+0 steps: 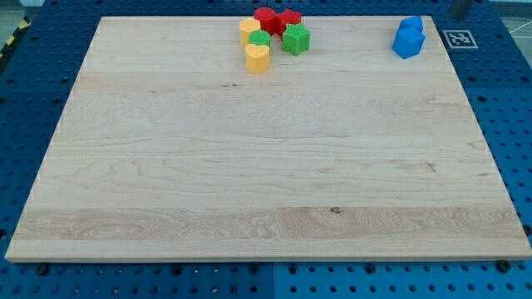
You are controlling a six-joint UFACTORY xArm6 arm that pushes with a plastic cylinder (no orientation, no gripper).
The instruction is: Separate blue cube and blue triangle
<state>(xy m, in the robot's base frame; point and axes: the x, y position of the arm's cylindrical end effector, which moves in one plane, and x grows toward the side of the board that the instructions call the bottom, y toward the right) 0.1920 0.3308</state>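
Note:
Two blue blocks sit touching near the board's top right corner. The blue cube (406, 44) is the nearer one, and the blue triangle (414, 25) is just behind it, toward the view's top. A short dark stub of the rod shows at the view's top edge. My tip (459, 15) is off the board, to the right of and slightly above the blue pair, and apart from them.
A cluster of blocks sits at the board's top centre: a red cylinder (265, 17), a red star (288, 18), a yellow block (248, 29), a green block (259, 39), a green star (295, 38) and a yellow heart (257, 58). A black-and-white marker (460, 38) lies beside the board's right edge.

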